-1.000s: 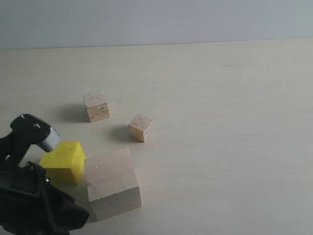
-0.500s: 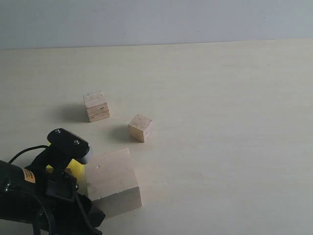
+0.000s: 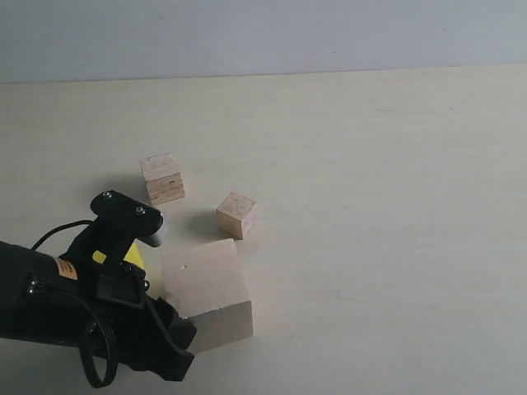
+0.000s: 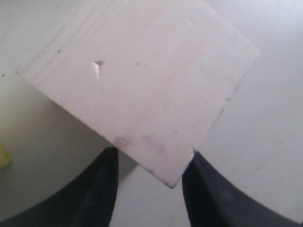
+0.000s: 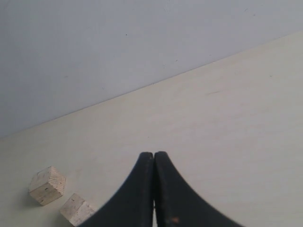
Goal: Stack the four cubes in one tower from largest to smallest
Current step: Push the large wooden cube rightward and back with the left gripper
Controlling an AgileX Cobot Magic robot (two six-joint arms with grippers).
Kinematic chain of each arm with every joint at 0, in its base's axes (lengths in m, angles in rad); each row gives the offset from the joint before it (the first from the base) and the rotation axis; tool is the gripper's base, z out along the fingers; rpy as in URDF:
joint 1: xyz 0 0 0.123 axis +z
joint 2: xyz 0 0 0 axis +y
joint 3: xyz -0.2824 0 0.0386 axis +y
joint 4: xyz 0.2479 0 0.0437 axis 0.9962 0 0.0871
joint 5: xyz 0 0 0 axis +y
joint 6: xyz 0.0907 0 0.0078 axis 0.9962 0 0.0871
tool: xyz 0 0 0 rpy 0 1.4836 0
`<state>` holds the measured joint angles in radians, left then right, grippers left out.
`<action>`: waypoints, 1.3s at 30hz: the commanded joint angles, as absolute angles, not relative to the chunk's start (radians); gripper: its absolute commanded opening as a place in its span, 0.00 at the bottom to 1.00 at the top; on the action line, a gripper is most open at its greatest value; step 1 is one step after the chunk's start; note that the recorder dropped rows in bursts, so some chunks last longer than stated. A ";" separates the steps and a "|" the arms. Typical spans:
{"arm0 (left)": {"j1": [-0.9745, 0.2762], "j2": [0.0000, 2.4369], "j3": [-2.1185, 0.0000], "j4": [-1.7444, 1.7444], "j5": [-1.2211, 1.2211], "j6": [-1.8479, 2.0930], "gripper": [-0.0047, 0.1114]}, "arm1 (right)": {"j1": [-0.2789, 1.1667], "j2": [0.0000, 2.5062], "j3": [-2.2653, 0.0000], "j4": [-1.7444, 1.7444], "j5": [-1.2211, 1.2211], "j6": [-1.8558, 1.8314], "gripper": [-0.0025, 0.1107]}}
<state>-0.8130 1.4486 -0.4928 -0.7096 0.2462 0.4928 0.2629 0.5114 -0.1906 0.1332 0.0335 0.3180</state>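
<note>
Well, the big pale block (image 4: 142, 80) points a corner between the parted jaws of my left gripper (image 4: 152, 156) (gripped or not, I cannot tell); the table (image 3: 395, 206) lies open to its right; my right gripper (image 5: 154, 163) is pinched shut.

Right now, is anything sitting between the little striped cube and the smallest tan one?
Nothing. Only bare table separates the layered plywood cube from the small tan cube. The exterior view shows this plainly.
</note>
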 commanded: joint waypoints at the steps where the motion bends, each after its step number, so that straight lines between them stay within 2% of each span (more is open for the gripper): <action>1: -0.819 1.474 -0.527 -0.719 0.228 0.496 0.41 | 0.267 0.514 -0.197 0.131 0.027 0.319 0.02; 25: -0.817 1.608 -0.650 -0.719 0.071 0.494 0.41 | 0.267 0.514 -0.197 0.131 0.035 0.319 0.02; 39: -0.719 1.740 -0.810 -0.690 0.057 0.497 0.41 | 0.267 0.514 -0.197 0.131 0.057 0.317 0.02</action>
<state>-0.7333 1.7372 -0.7893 -0.7012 0.0757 0.4949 0.2651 0.5114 -0.1906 0.1332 0.0566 0.3180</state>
